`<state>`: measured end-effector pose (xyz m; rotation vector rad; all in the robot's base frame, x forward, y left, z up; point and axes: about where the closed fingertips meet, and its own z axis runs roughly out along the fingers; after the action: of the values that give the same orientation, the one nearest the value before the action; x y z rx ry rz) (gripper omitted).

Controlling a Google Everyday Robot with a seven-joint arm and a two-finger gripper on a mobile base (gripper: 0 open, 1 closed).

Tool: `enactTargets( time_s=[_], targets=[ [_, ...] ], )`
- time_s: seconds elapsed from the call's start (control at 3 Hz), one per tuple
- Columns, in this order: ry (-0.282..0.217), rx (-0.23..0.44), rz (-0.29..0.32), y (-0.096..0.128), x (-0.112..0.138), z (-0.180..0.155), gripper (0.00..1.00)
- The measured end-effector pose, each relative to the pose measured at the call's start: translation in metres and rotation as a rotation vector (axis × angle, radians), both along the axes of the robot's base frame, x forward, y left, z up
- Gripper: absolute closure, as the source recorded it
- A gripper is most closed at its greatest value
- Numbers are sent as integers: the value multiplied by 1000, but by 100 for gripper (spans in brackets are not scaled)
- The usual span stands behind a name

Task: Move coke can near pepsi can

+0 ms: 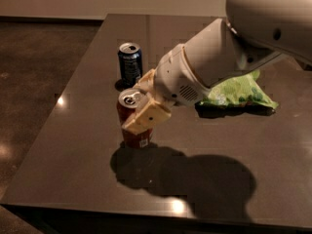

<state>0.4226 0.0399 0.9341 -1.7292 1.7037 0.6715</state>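
Observation:
The red coke can (136,135) stands upright left of the middle of the dark table (73,130). My gripper (133,106) is shut on its upper half, with one cream finger (146,117) across the front and the other behind. I cannot tell whether the can's base touches the table. The dark blue pepsi can (130,62) stands upright a short way behind it, farther from the camera, with a small gap between the two cans. My white arm (219,57) reaches in from the upper right.
A green snack bag (239,89) lies on the table to the right, partly under the arm. The table's left edge (53,126) and front edge (146,216) are close, with floor (34,67) beyond the left edge. The arm casts a large shadow (195,179) in front.

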Motion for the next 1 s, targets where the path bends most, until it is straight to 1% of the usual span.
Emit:
enactTargets(
  time_s=[0.33,0.67,1.0],
  targets=[
    [-2,17,-95,-13,31,11,100],
    [-7,26,-175,-13,57,12,100],
    [-25,27,-231,-9,83,8,100]
  ],
)
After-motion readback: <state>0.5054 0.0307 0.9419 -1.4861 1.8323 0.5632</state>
